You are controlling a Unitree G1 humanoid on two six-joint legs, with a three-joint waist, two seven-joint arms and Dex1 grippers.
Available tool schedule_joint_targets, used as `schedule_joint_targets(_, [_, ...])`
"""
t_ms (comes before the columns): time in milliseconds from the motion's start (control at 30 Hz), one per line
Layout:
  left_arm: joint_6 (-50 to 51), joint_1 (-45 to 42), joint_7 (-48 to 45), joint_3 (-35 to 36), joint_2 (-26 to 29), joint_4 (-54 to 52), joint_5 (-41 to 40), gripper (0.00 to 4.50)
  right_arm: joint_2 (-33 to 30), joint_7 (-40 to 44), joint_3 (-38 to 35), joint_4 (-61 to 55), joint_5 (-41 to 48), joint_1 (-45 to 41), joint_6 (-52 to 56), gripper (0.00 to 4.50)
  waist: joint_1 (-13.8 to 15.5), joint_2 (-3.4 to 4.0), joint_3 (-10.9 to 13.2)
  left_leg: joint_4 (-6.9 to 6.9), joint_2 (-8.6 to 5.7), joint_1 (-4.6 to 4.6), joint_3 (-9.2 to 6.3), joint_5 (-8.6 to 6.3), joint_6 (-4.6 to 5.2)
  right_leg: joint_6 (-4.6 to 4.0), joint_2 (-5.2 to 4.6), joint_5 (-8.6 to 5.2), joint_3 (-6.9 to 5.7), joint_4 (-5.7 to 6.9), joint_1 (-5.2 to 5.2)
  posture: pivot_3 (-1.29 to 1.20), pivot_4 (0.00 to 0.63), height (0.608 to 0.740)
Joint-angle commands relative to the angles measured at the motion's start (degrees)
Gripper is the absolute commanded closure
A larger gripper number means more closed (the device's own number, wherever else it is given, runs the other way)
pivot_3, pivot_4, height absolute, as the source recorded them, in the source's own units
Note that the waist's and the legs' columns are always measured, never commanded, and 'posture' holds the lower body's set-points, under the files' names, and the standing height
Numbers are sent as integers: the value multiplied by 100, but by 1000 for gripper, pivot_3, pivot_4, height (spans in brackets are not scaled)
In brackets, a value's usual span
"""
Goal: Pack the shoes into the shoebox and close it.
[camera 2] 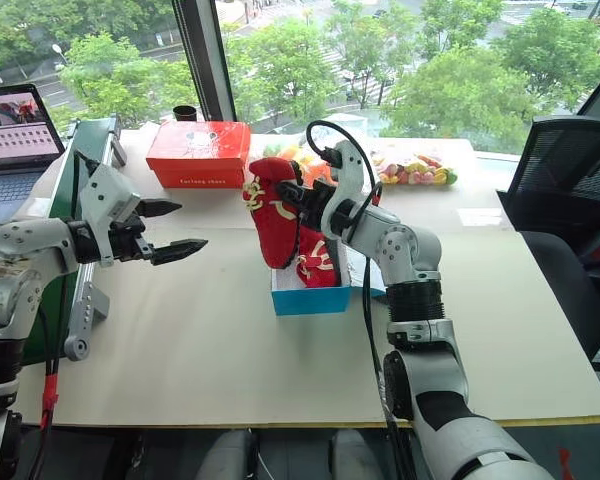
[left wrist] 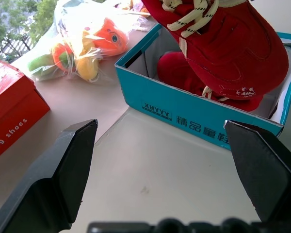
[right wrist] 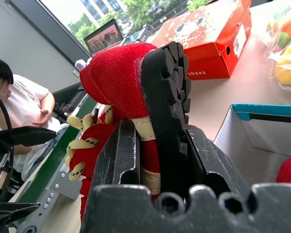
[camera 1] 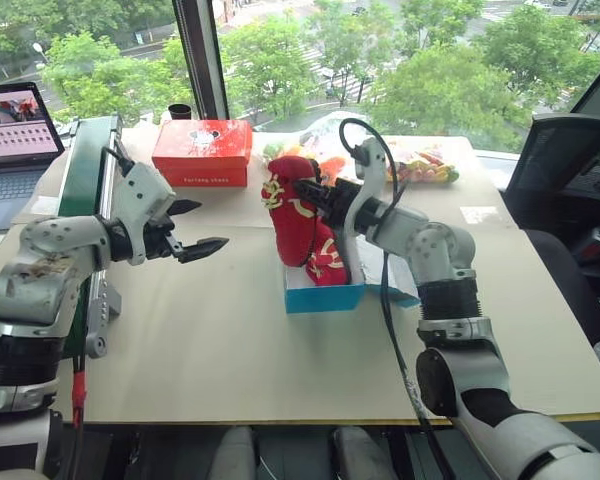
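Right now your right pincer [camera 1: 315, 192] grips one red shoe [camera 1: 290, 208] upright over the blue shoebox [camera 1: 325, 293], where the other shoe [camera 1: 328, 262] already sits. Your left pincer [camera 1: 198, 228] hangs wide apart, beside the box over the table [camera 1: 230, 340].

An office-like room high above a tree-lined street: large windows [camera 1: 380, 60], an open laptop [camera 1: 15, 140], a black office chair [camera 1: 565, 190], a pale worktable [camera 1: 230, 340].

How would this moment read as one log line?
right gripper: shut on red shoe, over blue shoebox | other shoe: inside | left gripper: open
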Motion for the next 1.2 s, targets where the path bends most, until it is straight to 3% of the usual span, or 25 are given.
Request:
schedule_joint_targets(33, [137, 18, -51, 198, 42, -385, -235, 33, -49, 170, 208, -350, -297, 7, -363, 3670, 0, 0, 0, 2, 0, -4, 0, 0, 0, 0, 1, 0, 0, 4, -7, 0, 150, 739])
schedule_joint_targets(367, [222, 373, -535, 426, 499, -694, -555, 33, -104, 425, 459, -213, -886, 51, -683, 3670, -7, 0, 0, 15, 0, -25, 0, 0, 0, 0, 2, 0, 2, 35, -39, 0, 150, 739])
schedule_joint_targets(633, [355, 584, -681, 627, 712, -1037, -861, 33, -230, 679, 818, -155, -1108, 177, -33, 3670, -5, 0, 0, 17, 0, -25, 0, 0, 0, 0, 1, 0, 2, 35, -37, 0, 150, 739])
schedule_joint_targets(933, [485, 841, -528, 844, 766, -1288, -959, 33, -247, 887, 1398, 807, -1765, 165, -301, 3670, -3, -2, -3, 17, 1, -19, 0, 0, 0, 0, 2, 0, 2, 35, -32, 0, 150, 739])
schedule_joint_targets(1100, [539, 965, -457, 935, 764, -1419, -987, 33, -46, 1012, 1102, 1640, -1750, 64, -575, 3670, -9, -6, -7, 13, 2, 40, 1, -1, 0, -1, 2, -1, 1, 25, 30, 0, 150, 739])
schedule_joint_targets(1200, [591, 1052, -409, 1036, 785, -1506, -1011, 33, 303, 963, -28, 2587, -948, -137, -444, 3670, -13, -12, -13, 6, 7, 87, 1, -2, 0, -2, 5, -4, -3, 2, 81, 0, 150, 739])
